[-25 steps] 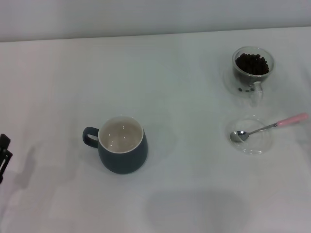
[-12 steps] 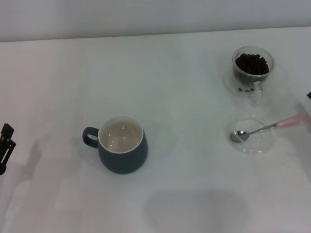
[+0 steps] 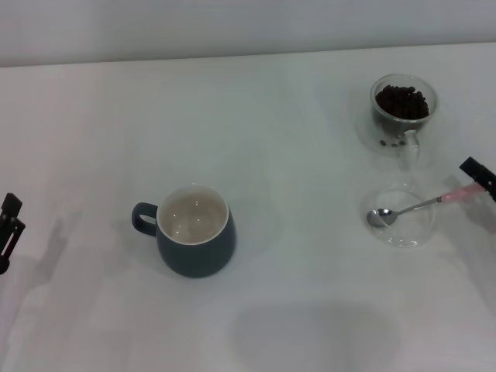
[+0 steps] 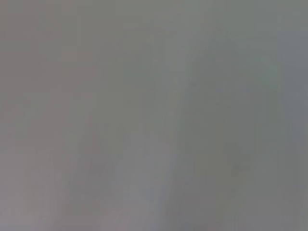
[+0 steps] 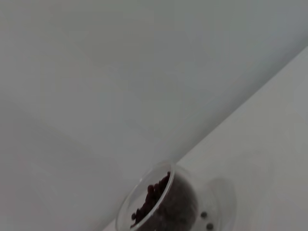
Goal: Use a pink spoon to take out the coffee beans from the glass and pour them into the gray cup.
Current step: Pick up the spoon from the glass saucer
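The pink spoon (image 3: 422,205) lies with its silver bowl in a shallow clear glass dish (image 3: 401,217) at the right, its pink handle pointing right. The glass (image 3: 403,108) full of coffee beans (image 3: 401,101) stands behind the dish; it also shows in the right wrist view (image 5: 163,204). The gray cup (image 3: 194,230) stands left of centre, handle to the left, its off-white inside bare. My right gripper (image 3: 482,177) enters at the right edge, just above the tip of the spoon handle. My left gripper (image 3: 8,229) sits at the left edge, far from the cup.
The white table (image 3: 294,155) carries only these items. A pale wall runs behind the table's far edge. The left wrist view shows only a blurred grey surface.
My right gripper has come into view at the right edge and reached the tip of the spoon handle. My left gripper has shifted slightly at the left edge. The objects have not moved.
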